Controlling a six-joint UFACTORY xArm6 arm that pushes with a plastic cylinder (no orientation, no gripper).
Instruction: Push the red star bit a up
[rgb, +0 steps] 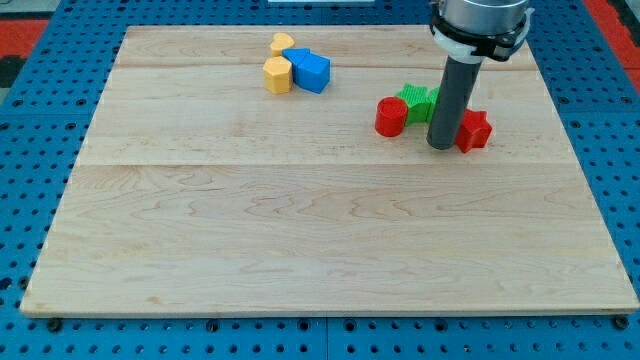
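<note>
The red star (475, 130) lies on the wooden board (300, 240) at the view's upper right. My tip (441, 146) rests on the board right against the star's left side, and the rod hides part of the star. A green star (417, 99) lies just above and left of the tip, partly behind the rod. A red cylinder (391, 116) stands to the tip's left.
A yellow heart (283, 44), a yellow hexagon block (277, 75) and a blue cube (310, 70) sit bunched together near the view's top centre. The board is ringed by a blue pegboard surface (40, 200).
</note>
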